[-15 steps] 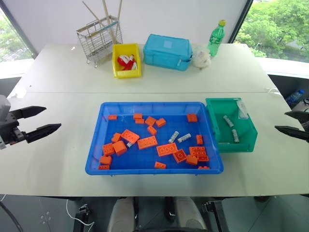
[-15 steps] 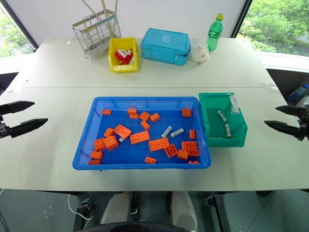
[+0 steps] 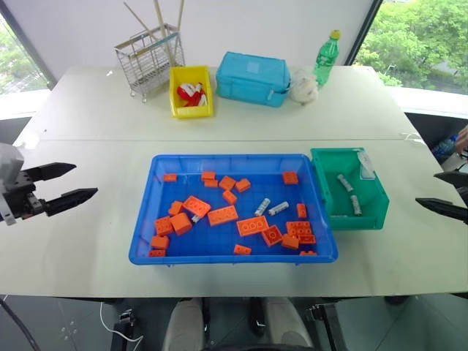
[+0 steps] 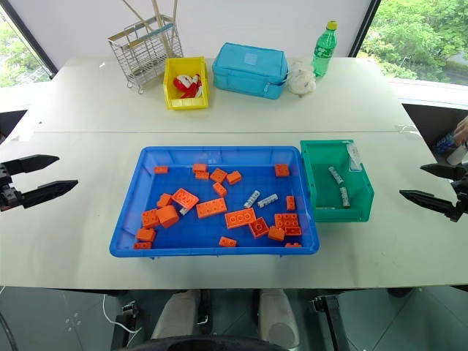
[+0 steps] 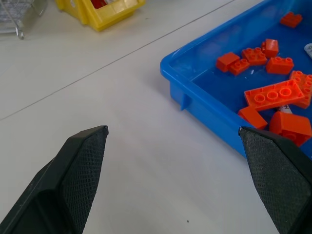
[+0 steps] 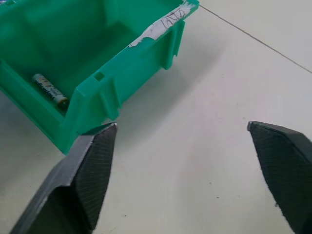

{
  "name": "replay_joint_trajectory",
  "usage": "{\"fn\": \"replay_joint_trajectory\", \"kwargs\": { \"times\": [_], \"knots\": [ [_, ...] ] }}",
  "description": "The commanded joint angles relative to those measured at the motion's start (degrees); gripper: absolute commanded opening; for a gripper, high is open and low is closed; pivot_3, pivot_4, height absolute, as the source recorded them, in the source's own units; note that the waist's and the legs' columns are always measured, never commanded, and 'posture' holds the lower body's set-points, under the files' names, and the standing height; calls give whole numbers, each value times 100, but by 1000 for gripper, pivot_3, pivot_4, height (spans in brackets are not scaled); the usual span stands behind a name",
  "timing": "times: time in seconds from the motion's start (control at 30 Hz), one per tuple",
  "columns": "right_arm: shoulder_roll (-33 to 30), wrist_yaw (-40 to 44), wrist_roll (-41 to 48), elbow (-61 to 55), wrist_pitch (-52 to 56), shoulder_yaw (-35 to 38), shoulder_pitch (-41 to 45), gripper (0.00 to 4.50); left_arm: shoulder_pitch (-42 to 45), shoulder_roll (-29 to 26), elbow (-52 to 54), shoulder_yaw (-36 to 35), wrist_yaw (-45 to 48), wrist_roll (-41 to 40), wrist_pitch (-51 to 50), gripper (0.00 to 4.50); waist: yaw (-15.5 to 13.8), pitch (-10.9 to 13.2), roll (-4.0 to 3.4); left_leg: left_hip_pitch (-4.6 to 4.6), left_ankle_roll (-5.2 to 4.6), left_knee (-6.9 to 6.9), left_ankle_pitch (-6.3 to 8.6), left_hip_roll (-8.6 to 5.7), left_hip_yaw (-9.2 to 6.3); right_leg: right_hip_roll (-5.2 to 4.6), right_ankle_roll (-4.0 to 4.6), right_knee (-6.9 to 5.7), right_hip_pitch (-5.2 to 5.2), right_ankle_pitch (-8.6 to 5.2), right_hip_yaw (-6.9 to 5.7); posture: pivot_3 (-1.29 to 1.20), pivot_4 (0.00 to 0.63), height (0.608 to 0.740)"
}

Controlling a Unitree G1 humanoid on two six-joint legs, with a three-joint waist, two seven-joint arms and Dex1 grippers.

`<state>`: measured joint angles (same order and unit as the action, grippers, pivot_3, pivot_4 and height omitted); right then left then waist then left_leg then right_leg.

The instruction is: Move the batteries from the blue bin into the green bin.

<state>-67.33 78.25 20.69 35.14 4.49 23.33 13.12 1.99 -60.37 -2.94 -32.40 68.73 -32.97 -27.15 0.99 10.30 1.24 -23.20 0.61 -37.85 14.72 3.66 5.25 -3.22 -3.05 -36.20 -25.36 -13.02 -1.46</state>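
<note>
The blue bin (image 3: 143,219) sits mid-table, holding several orange bricks (image 3: 223,215) and two silver batteries (image 3: 262,207) (image 3: 278,208) near its middle. A third battery (image 3: 196,218) peeks out beside a brick. The green bin (image 3: 369,216) touches the blue bin's right side, with two batteries (image 3: 345,183) (image 3: 356,205) inside. My left gripper (image 3: 85,180) hovers open over bare table to the left of the blue bin. My right gripper (image 3: 426,189) hovers open to the right of the green bin. In the right wrist view the green bin (image 6: 122,73) and one battery (image 6: 50,88) lie ahead of the open gripper (image 6: 181,125).
At the back of the table stand a wire rack (image 3: 150,58), a yellow bin (image 3: 191,91), a light-blue lidded box (image 3: 253,77), a white bundle (image 3: 305,86) and a green bottle (image 3: 327,57). Part of a person (image 3: 462,137) shows at the right edge.
Both grippers stay open and nearly where they were. Part of a person has come into view at the right edge.
</note>
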Motion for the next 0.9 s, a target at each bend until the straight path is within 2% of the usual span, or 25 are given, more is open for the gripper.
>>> {"fn": "replay_joint_trajectory", "kwargs": {
  "times": [0.03, 0.2, 0.37, 0.5, 0.63, 0.73, 0.9],
  "knots": [
    [-220, -20, 29, -64, 26, 55, 371, 4457, 20, -85, 364, -74, 60, -88, -6, 4500, 8, 0, 0, 0, 0, 0, 0, 0, 1, 0, 0, 0, 0, 0, 1, 0, 150, 736],
    [-336, 66, 106, -424, 457, -105, 896, 4457, -99, -112, 955, -80, 202, -339, -301, 4500, -1, 0, -2, -1, 0, -2, 0, 1, 0, -1, 0, -1, -1, 0, 2, 0, 150, 736],
    [-190, 119, 676, -2120, 1649, -553, 1552, 4457, 82, -260, 1559, 62, 441, -762, -678, 4500, 12, 10, -18, -2, 0, -6, 0, 3, 0, 1, 1, -9, -5, 1, 6, 0, 150, 736],
    [449, -323, 1485, -4041, 2936, -1285, 2021, 4457, 257, -252, 1738, 248, 460, -790, -644, 4500, 1, 9, -17, -3, 0, -6, 0, 7, -7, 10, 1, -11, -5, 1, 2, 0, 150, 736],
    [1193, -849, 1642, -5028, 3687, -2164, 2482, 4457, 139, -250, 2018, 292, 592, -909, -728, 4500, -16, 9, -17, -12, 0, -6, 0, 11, -15, 18, 1, -11, -10, 1, 2, 0, 150, 736],
    [1849, -1232, 1401, -5197, 4068, -2941, 2843, 4457, -141, -233, 2259, 284, 705, -921, -754, 4500, -9, 8, -15, -17, 0, -8, 0, 11, -15, 17, 2, -11, -14, 1, 2, 0, 150, 736],
    [2980, -1922, 832, -4694, 4511, -3992, 3316, 4457, -497, -133, 2572, 254, 623, -942, -766, 4500, -22, 6, -11, -23, 0, -14, 0, 11, -16, 18, 6, -11, -17, 3, 0, 0, 150, 736]
  ]
}}
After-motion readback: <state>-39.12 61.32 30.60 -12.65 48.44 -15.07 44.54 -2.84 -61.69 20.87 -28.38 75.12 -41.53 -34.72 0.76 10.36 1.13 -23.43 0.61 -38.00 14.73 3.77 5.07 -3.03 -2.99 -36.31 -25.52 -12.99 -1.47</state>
